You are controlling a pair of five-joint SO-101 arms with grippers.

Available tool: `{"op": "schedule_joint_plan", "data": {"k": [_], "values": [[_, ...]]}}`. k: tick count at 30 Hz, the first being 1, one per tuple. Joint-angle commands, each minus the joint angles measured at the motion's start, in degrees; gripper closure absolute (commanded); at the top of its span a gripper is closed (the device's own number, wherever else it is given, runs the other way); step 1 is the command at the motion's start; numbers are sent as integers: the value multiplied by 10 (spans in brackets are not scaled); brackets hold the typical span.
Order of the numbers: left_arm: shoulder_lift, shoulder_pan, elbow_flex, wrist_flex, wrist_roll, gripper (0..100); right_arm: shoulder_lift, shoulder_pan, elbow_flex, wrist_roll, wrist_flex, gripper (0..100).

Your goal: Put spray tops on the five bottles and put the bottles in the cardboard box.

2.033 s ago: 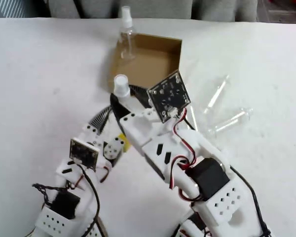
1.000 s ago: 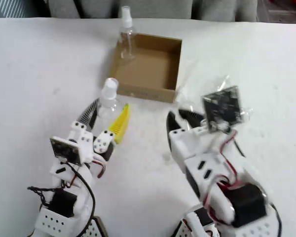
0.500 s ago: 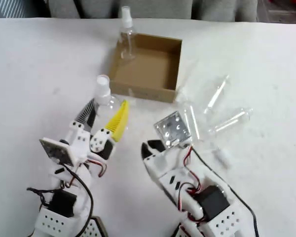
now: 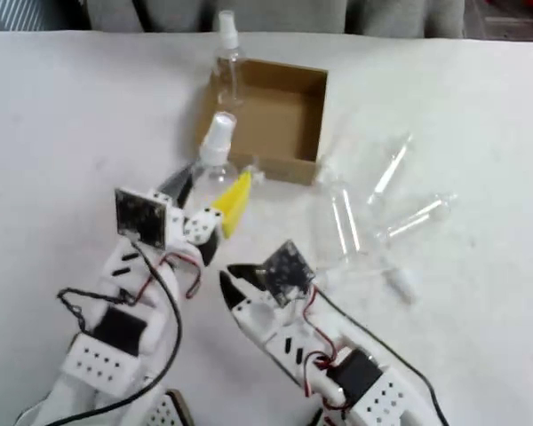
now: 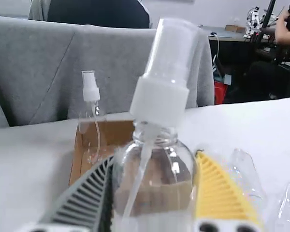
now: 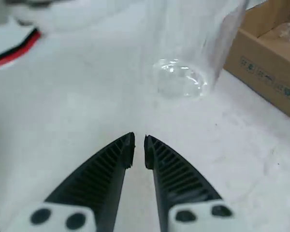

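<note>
My left gripper (image 4: 209,193) is shut on a clear bottle (image 4: 213,169) with a white spray top (image 4: 218,133), held upright just in front of the cardboard box (image 4: 289,164). In the left wrist view the bottle (image 5: 154,169) sits between the grey and yellow fingers (image 5: 217,193), spray top (image 5: 164,82) above. Another capped bottle (image 4: 226,62) stands in the box's far left corner. My right gripper (image 4: 234,284) is shut and holds nothing, low over the table nearer the front. Its black fingertips (image 6: 128,145) point at the held bottle's base (image 6: 181,82).
Three uncapped clear bottles (image 4: 342,217) (image 4: 389,169) (image 4: 417,217) lie on the table right of the box. A small white spray top (image 4: 400,282) lies near them. The box's brown wall (image 6: 268,72) is just behind the held bottle. The white table (image 4: 71,133) is open on the left.
My left gripper has carried the capped bottle toward the box's front wall. The right arm has drawn back from the bottle, swinging left and toward the table's front.
</note>
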Motion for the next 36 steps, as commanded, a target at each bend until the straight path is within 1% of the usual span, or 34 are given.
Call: {"op": "schedule_joint_plan", "data": {"k": [1,3,5,8,12,15,20,23,25,33,36], "values": [[44,7,27,-151,-9,980,-29,-1,15,-16,-58,982],[47,7,52,-199,-7,980,-39,-1,15,-58,-57,982],[47,7,61,-212,-7,980,-41,-1,15,-78,-58,982],[47,9,62,-209,-7,980,-40,4,15,-78,-62,982],[44,41,64,-207,-7,980,-39,24,15,-77,-65,982],[43,65,60,-169,-7,980,-39,36,15,-76,-87,982],[43,58,54,-165,-7,980,-39,60,15,-76,-92,982],[43,58,54,-165,-7,980,-38,87,15,-44,-91,982],[43,59,55,-164,-7,980,-38,100,15,-40,-91,982],[43,58,55,-164,-7,980,-38,105,15,-40,-86,982],[43,57,55,-164,-11,980,-44,77,15,-40,-44,982]]}}
